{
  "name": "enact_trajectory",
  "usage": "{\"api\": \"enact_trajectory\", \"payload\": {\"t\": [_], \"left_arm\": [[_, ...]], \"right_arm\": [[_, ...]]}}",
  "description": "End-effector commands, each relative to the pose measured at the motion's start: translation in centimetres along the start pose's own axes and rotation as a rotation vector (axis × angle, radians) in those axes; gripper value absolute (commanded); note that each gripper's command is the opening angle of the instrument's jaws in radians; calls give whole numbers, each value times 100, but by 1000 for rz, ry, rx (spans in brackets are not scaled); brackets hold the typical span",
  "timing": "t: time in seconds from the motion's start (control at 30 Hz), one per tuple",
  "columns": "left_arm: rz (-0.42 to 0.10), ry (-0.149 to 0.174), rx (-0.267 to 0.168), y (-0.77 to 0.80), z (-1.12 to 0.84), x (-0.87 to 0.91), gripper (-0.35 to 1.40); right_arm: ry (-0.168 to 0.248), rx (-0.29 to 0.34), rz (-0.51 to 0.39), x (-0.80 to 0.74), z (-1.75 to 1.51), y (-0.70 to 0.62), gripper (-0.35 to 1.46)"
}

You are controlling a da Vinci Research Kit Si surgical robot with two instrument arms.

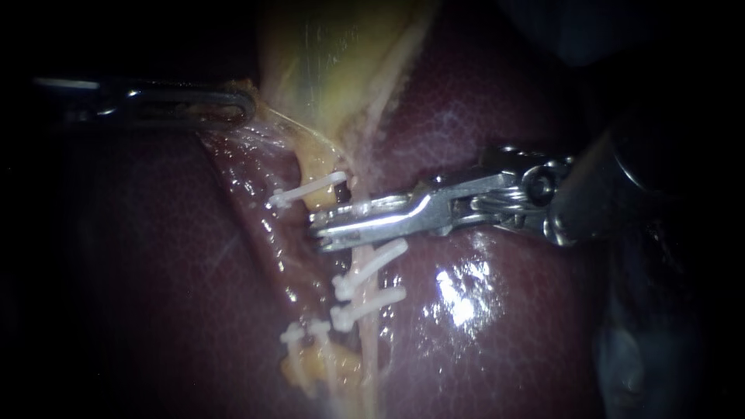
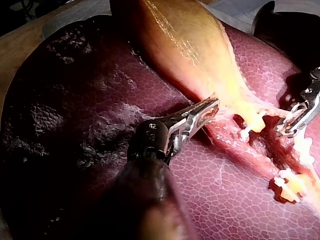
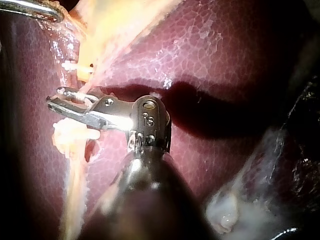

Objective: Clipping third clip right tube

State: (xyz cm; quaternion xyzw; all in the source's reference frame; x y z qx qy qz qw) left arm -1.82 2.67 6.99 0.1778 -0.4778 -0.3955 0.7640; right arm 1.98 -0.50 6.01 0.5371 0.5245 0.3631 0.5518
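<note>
The right instrument is held with its jaws narrowly parted, and a thin gap is seen between them along their length. The right tube is straddled by them. It passes between the jaws just behind their tips and crosses them almost squarely. A small white piece is seen against the upper jaw where the tube crosses; whether it is a clip cannot be told. No squeeze on the tube can be made out. In the right wrist view the same instrument is shown with its jaws apart and the pale tube running through the gap.

Just below the jaws in the endoscope view, a clip and a second clip are set across the right tube, both slanted and close together. Beside it, the yellow left tube is crossed by a left-tube clip just above the jaws. Lower clips are seen further down it.

Well apart, at the upper left, the left instrument is seen with its jaws closed on the edge of the gallbladder at its narrow end. A thin glistening membrane is stretched from there toward the tubes. Everything is bedded on the dark red liver.
</note>
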Motion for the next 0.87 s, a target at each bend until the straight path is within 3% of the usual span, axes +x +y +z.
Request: {"api": "enact_trajectory", "payload": {"t": [0.03, 0.17, 0.53, 0.87], "left_arm": [[0, 0, -1, 0, 0, 0, -35], [0, 0, -1, 0, 1, 0, -35], [0, 0, -1, 0, 1, 0, -35], [0, 0, -1, 0, 2, 0, -35]], "right_arm": [[-1, 1, 0, 0, 0, 0, -19], [-1, 1, 0, 0, 0, 0, -35], [-7, 3, -12, -2, -5, 18, -35], [-13, 9, -12, -3, -4, 19, -35]]}}
